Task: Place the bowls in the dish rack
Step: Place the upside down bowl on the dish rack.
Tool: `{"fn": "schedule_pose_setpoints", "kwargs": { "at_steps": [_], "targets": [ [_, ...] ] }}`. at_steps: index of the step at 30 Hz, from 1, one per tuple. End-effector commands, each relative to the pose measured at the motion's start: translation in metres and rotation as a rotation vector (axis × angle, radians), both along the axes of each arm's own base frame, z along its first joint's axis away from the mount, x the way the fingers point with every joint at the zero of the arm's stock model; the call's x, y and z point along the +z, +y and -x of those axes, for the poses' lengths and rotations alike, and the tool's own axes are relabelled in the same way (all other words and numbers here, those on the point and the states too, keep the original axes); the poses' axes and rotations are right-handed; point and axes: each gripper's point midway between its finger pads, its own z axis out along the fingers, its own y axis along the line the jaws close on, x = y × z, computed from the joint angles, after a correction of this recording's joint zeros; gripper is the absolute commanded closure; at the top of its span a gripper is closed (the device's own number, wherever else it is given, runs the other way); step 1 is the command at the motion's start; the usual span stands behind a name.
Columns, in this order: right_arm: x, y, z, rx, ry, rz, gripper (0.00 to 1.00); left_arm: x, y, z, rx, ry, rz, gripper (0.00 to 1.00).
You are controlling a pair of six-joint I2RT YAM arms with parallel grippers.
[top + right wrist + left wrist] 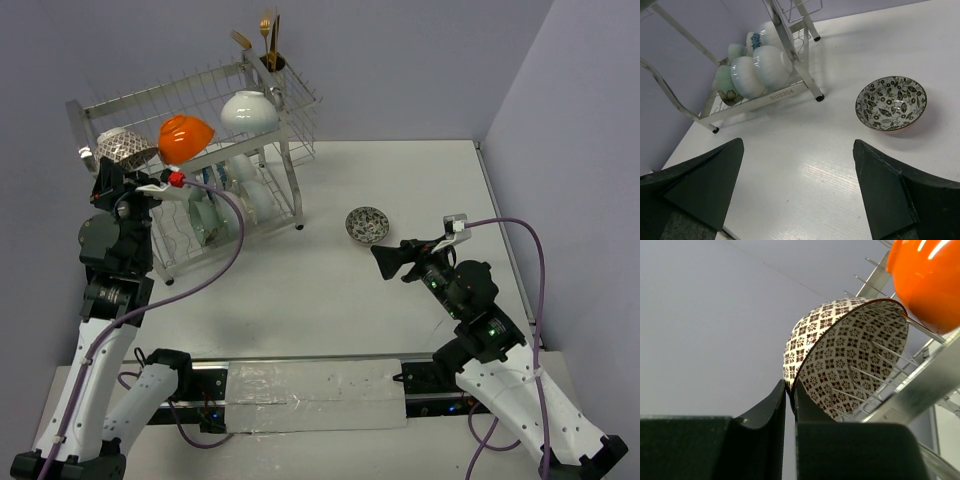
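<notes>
Left gripper pinches patterned bowl on rack, orange bowl close beside; right gripper wide, floral bowl ahead on table

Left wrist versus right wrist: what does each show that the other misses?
Left wrist only: the brown-patterned ceramic bowl resting on tines, the glossy orange bowl beside it, and the left gripper pinching the patterned bowl's rim. Right wrist only: the black-and-white floral bowl on the white table, pale bowls on the lower shelf, and the open right gripper. Both: the silver wire dish rack.
</notes>
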Motion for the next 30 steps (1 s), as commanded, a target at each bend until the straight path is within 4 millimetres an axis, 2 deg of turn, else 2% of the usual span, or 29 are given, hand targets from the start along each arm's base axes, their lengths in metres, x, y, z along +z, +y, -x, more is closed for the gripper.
{"fn": "schedule_pose_setpoints", "kwargs": {
  "at_steps": [1,5,15,17,23,30],
  "targets": [
    [0.003,0.002,-0.004,-0.003,-0.027,-0.011,0.03,-0.027,0.007,0.008,0.022,0.057,0.062,0.89],
    [0.003,0.002,-0.003,0.000,-0.027,-0.011,0.03,-0.044,0.005,0.004,0.015,0.086,0.068,0.87],
    [0.001,0.002,-0.005,-0.003,-0.017,-0.005,0.03,-0.056,0.004,0.001,0.015,0.128,0.093,0.83],
    [0.001,0.002,-0.004,-0.003,-0.019,-0.006,0.03,-0.060,0.005,0.001,0.018,0.138,0.087,0.80],
    [0.000,0.002,-0.005,-0.004,-0.015,-0.006,0.03,-0.053,0.004,-0.002,0.012,0.129,0.102,0.71],
    [0.001,0.002,-0.005,-0.004,-0.019,-0.006,0.03,-0.038,-0.002,0.001,-0.033,0.095,0.154,0.54]
  ]
}}
